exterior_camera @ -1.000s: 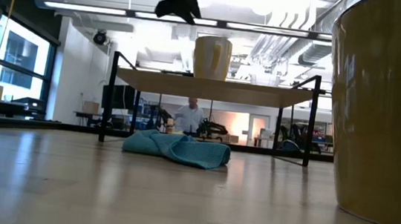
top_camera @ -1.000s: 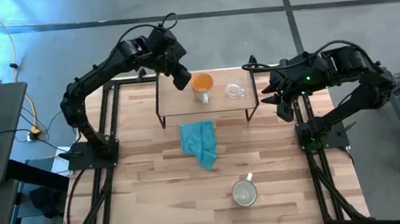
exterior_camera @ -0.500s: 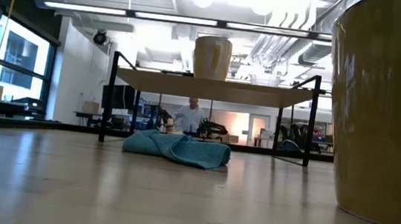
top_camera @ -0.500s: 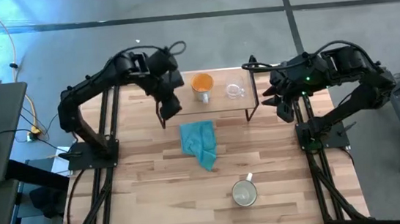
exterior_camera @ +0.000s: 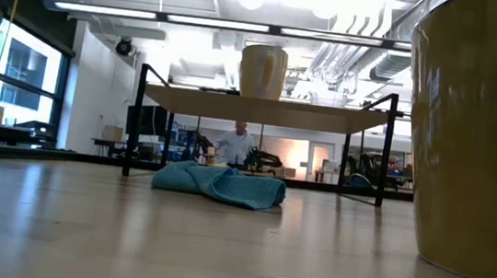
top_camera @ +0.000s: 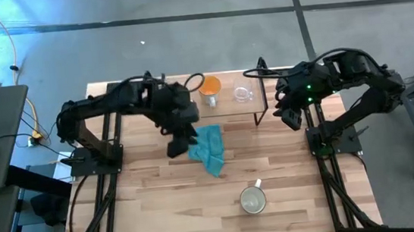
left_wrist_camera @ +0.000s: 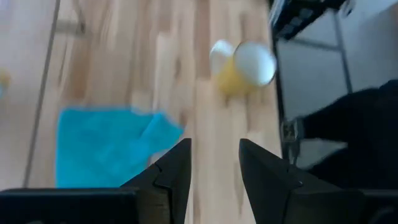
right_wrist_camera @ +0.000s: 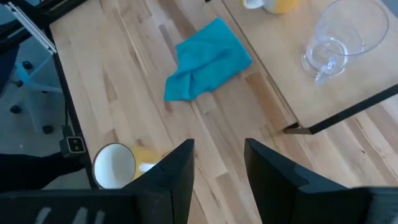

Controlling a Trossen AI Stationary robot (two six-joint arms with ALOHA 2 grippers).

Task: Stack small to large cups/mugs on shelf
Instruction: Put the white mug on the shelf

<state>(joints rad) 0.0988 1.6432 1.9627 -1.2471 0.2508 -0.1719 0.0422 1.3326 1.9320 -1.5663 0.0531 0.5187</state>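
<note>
The shelf (top_camera: pixel 191 111) stands at the table's far side. The orange mug (top_camera: pixel 210 87) and the clear glass cup (top_camera: pixel 244 94) stand upright on it, side by side. The large pale yellowish mug (top_camera: pixel 253 200) stands on the table near its near edge and fills the low view's right side (exterior_camera: pixel 480 136). My left gripper (top_camera: pixel 178 140), open, hovers over the table in front of the shelf's left end, beside the teal cloth (top_camera: pixel 209 151); its wrist view (left_wrist_camera: pixel 214 177) looks toward the large mug (left_wrist_camera: pixel 244 67). My right gripper (top_camera: pixel 287 113), open, waits off the shelf's right end (right_wrist_camera: pixel 217 171).
The teal cloth (exterior_camera: pixel 221 184) lies crumpled on the table just in front of the shelf, between the shelf's black legs (exterior_camera: pixel 135 118) in the low view. Bare tabletop (top_camera: pixel 162 204) lies left of the large mug. A person (exterior_camera: pixel 234 144) shows far behind the table.
My left gripper has drawn away from the orange mug on the shelf and swung toward the table's near edge, ending over the table beside the teal cloth; it has left the low view. The mugs, the glass cup and the cloth have stayed put.
</note>
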